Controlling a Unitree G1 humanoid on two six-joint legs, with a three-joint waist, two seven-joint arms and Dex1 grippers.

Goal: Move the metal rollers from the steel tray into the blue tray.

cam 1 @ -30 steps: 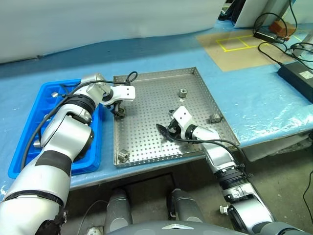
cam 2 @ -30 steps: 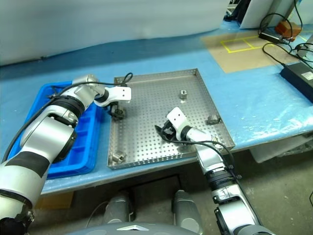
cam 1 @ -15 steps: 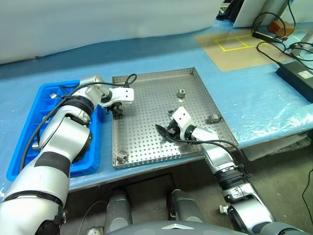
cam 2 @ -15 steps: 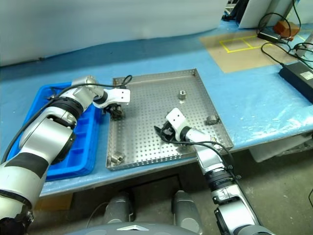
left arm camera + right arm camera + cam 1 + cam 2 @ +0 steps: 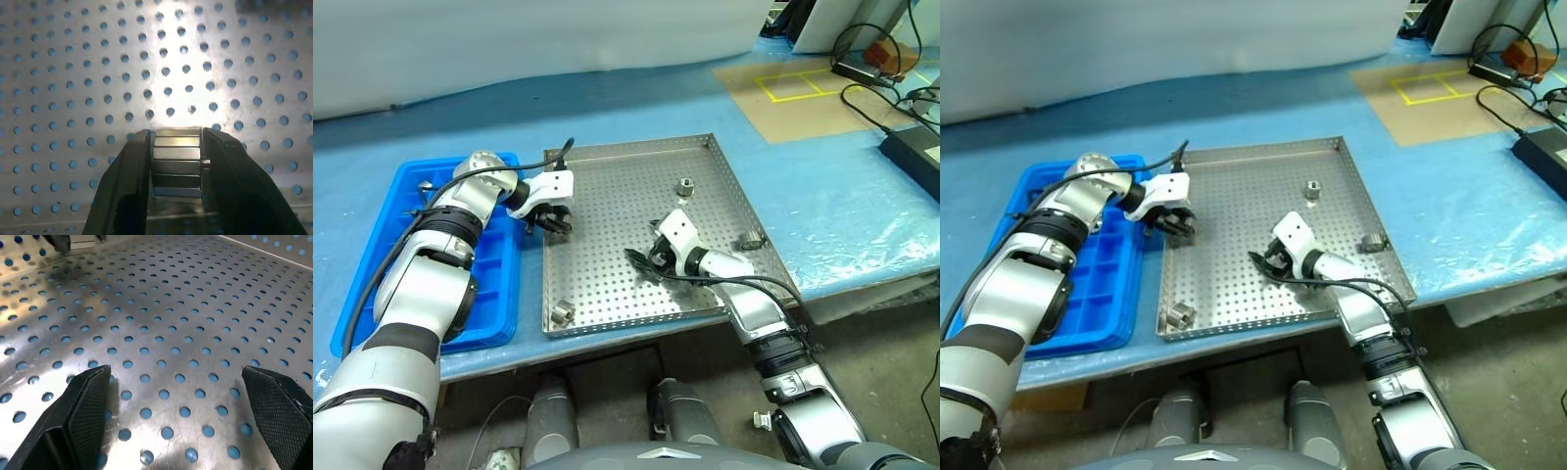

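Silver arms, white wrists, black cables

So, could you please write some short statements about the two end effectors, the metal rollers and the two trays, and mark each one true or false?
1. The left end effector is shut on a small silvery metal roller. True.
2. The right end effector holds a roller. False: its fingers stand wide open with nothing between them, over the large square perforated steel tray.
3. Three loose rollers lie on the steel tray. True: one near the front left corner, one toward the back, one at the right rim.
4. The bright blue compartmented plastic tray lies to the right of the steel tray. False: it lies to its left.
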